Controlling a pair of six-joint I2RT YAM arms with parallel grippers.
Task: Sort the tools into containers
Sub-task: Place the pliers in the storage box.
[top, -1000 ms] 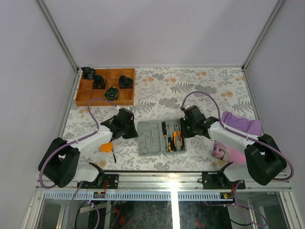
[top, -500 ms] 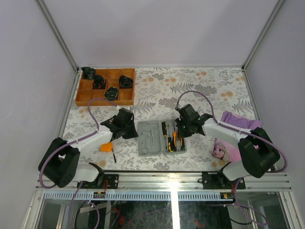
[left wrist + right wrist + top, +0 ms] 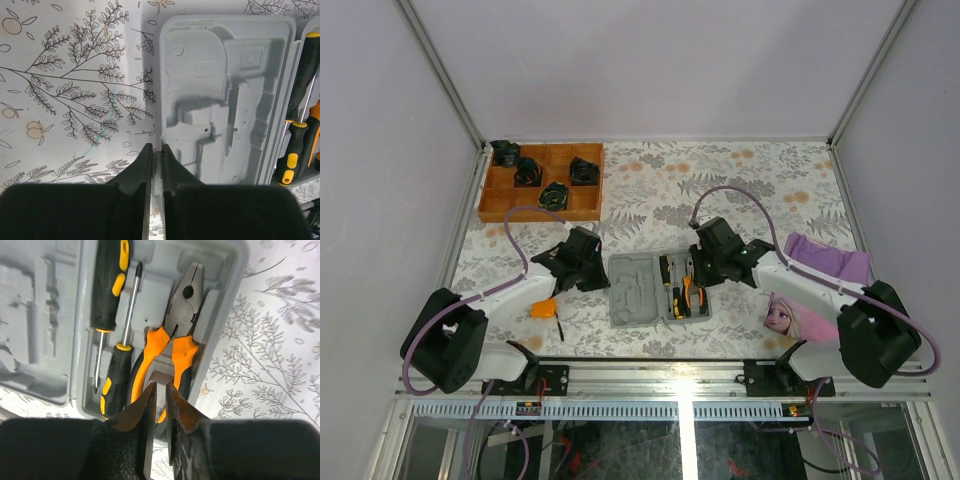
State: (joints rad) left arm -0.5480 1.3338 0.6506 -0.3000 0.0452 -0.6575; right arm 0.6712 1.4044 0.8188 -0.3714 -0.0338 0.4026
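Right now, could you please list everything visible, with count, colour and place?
hinged plastic case: one, grey, open, centre.
steel pliers: one, orange-and-black handles, case's right half.
slim screwdrivers: two, black-and-yellow handles, beside the pliers.
squarish tape measure: one, orange, left of the case.
thin key: one, black, beside the tape measure.
compartment tray: one, orange-brown, far left, holding four black objects.
cloth: one, purple, right side.
cartoon-face item: one, pale, near right.
left gripper: black, closed on the case's left rim.
right gripper: black, nearly closed above the pliers' handles.
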